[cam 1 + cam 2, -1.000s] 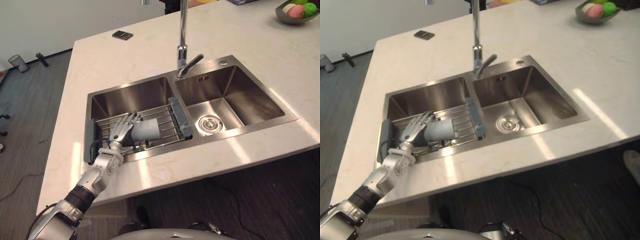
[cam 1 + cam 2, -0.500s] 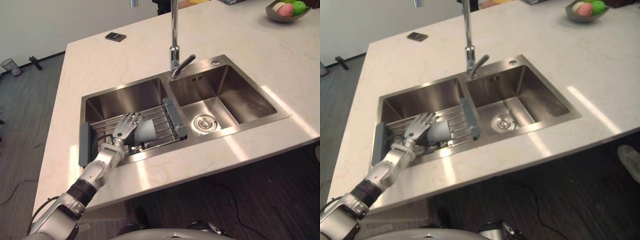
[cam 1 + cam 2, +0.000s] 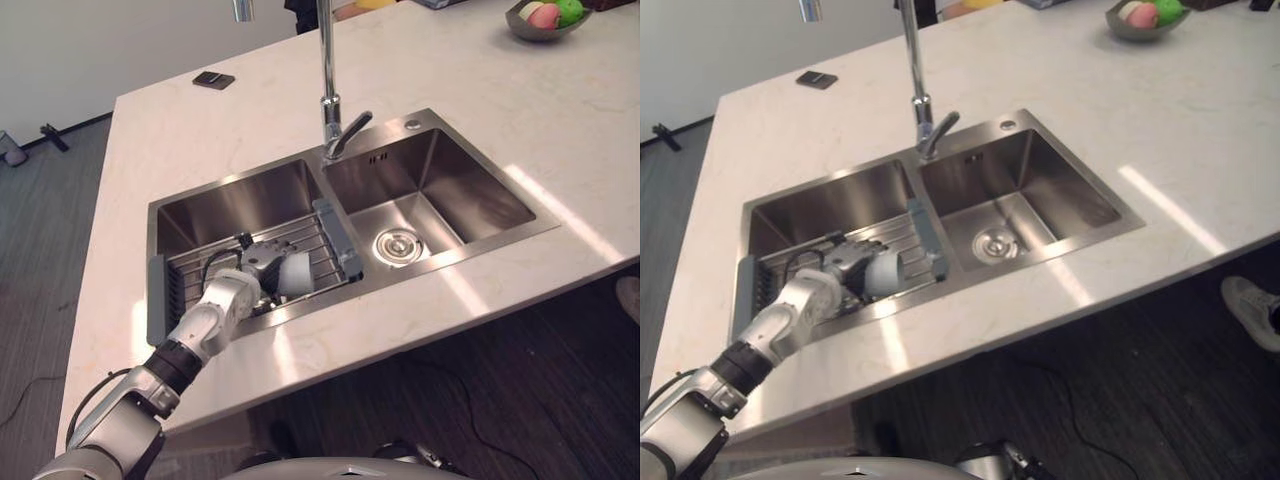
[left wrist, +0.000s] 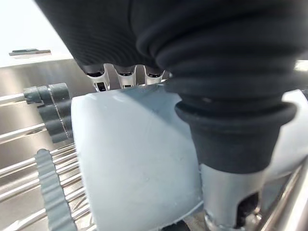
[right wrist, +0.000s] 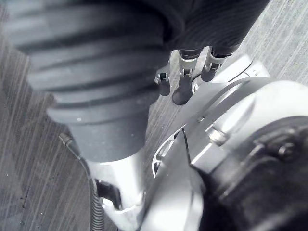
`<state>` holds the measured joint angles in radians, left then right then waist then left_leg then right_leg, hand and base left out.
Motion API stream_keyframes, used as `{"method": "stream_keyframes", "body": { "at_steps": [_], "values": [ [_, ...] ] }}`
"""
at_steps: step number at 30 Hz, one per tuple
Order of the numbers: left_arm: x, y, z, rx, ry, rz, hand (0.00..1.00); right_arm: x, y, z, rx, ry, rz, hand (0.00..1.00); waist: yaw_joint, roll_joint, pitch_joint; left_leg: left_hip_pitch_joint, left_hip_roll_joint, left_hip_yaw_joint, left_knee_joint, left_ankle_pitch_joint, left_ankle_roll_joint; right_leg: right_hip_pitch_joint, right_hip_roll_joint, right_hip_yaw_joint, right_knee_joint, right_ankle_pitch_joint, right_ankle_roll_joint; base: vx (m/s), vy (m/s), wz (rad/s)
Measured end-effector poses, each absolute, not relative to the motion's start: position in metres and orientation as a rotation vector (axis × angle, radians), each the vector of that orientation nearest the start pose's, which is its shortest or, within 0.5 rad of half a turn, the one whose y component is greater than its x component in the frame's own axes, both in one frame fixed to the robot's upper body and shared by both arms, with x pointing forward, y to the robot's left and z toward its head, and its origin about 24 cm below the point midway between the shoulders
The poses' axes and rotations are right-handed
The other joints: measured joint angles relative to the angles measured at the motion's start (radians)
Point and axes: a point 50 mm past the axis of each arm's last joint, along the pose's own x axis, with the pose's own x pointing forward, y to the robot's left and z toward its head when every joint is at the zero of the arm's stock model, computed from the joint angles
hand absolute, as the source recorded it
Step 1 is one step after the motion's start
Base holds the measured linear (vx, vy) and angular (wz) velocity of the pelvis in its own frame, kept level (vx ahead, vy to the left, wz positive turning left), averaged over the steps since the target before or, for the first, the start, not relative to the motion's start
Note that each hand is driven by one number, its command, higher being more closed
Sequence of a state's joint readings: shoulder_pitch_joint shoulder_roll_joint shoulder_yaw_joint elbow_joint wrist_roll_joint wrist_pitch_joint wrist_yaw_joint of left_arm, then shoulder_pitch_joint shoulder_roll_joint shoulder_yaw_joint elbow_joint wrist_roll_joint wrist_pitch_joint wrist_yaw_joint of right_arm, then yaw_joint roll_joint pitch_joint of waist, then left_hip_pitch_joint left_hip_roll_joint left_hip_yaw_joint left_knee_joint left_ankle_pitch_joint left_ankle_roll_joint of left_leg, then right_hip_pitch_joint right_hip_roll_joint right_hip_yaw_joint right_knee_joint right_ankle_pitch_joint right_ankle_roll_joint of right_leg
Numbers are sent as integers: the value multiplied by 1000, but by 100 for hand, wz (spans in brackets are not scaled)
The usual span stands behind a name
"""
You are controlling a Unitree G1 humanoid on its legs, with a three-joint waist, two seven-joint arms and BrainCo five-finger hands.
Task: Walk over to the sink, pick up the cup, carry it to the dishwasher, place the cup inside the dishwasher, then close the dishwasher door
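- Location: the cup (image 3: 296, 272) is in the left basin of the sink (image 3: 470, 190). It is on the rack (image 3: 338, 243), at 7 o'clock from the faucet (image 3: 328, 90) base. It appears to lie on its side.
- Left hand (image 3: 245, 282): the fingers (image 4: 126, 77) sit side by side, open over the cup wall. The thumb (image 4: 231, 187) is on the opposite side, so the cup is between them but not yet clamped.
- The cup is not clear of the rack.
- Right hand (image 5: 180, 86): hangs low over the floor. Its fingers are loose, close together and hold nothing.
- Handling, judged: the wall is smooth and pale and looks rigid. The cup is probably light, and possibly slick if wet from the sink. Treat it as breakable.
- Hold point, judged: grip mid-wall across the width. Avoid the rim, where a grip may slide off.
- Hazard, judged: the rack wires may catch the cup edge, so lift it clear before moving sideways.
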<state>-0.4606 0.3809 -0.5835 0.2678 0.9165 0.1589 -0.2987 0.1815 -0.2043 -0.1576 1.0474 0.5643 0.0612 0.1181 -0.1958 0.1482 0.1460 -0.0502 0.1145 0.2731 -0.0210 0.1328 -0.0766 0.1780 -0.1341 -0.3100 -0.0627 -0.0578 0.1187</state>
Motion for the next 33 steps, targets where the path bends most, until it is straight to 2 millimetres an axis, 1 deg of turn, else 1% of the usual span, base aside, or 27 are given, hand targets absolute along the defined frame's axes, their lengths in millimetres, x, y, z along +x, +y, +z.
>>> {"method": "stream_keyframes", "body": {
  "at_steps": [4,13,14,15,17,21,22,23,24,25,26,27,28,29,30,31,33],
  "values": [
    [314,101,53,1540,41,-617,100,52,-243,-159,460,1113,-500,0,-7,0,0,0,0,0,-1,-1,0,0,0,0,-1,0,0,0,0,0],
    [315,99,55,1545,40,-628,100,54,-243,-159,449,1104,-504,0,-18,3,2,20,-4,5,-33,0,-1,0,0,0,-3,-1,2,1,-2,-2],
    [313,95,56,1530,-25,-590,100,55,-244,-159,445,1093,-505,0,-21,11,6,20,-10,5,-34,0,-1,1,-3,-4,1,-4,6,0,0,0],
    [312,94,56,1529,-30,-588,100,55,-244,-159,444,1091,-505,0,-21,13,7,20,-10,5,-34,0,-1,1,-4,-4,2,-5,7,-6,-32,1],
    [312,95,56,1475,-61,-534,100,58,-245,-158,437,1077,-499,0,-25,14,24,28,-16,4,-35,0,-1,8,-8,-5,1,-7,9,-44,-12,1],
    [312,96,56,1418,-68,-503,100,59,-245,-158,434,1075,-497,0,-22,12,27,31,-20,2,-35,-3,1,12,-15,-9,1,-11,12,1,0,1],
    [312,100,56,1347,-68,-466,100,63,-245,-157,434,1064,-492,0,-19,14,34,31,-27,-2,-35,-3,1,18,-17,-16,5,-11,12,5,-1,10],
    [311,111,59,1206,-71,-388,100,64,-248,-156,438,1059,-509,0,-17,16,39,24,-29,-16,-32,-2,2,15,-20,-31,10,-16,12,7,-6,15],
    [308,122,61,1116,-71,-321,100,63,-248,-156,447,1062,-523,0,-16,17,39,19,-30,-31,-31,-3,2,12,-20,-36,13,-18,12,24,-27,26],
    [305,151,68,950,-97,-136,100,61,-247,-157,458,1073,-535,0,-6,16,47,17,-32,-54,-26,-1,2,22,-19,-61,14,-20,14,36,-51,37],
    [304,170,77,871,-128,-21,100,59,-246,-157,466,1075,-543,0,13,15,55,17,-32,-71,-13,0,2,39,-21,-84,17,-24,18,33,-81,48],
    [304,186,88,821,-160,94,100,53,-246,-158,474,1087,-556,0,52,6,64,15,-32,-85,-3,1,1,49,-23,-101,27,-34,23,13,-75,43],
    [304,191,92,807,-172,130,100,51,-246,-158,476,1090,-560,0,71,3,66,14,-33,-88,2,1,1,52,-26,-111,34,-40,23,2,-58,43],
    [303,202,97,798,-187,170,100,50,-247,-158,475,1093,-563,0,102,0,68,12,-36,-102,3,1,1,53,-31,-129,55,-58,21,5,-32,41],
    [301,209,98,787,-191,184,100,50,-247,-158,476,1093,-564,0,115,0,68,10,-38,-111,3,1,1,53,-34,-141,68,-69,22,6,-36,42],
    [297,213,94,771,-175,190,100,54,-247,-158,477,1082,-557,0,130,0,68,9,-40,-114,3,1,1,53,-36,-146,82,-79,21,2,-37,26],
    [290,211,90,738,-168,181,100,59,-245,-157,485,1071,-548,0,139,-2,67,-1,-43,-117,10,1,1,46,-39,-148,92,-91,19,-12,-38,16]
  ]
}}
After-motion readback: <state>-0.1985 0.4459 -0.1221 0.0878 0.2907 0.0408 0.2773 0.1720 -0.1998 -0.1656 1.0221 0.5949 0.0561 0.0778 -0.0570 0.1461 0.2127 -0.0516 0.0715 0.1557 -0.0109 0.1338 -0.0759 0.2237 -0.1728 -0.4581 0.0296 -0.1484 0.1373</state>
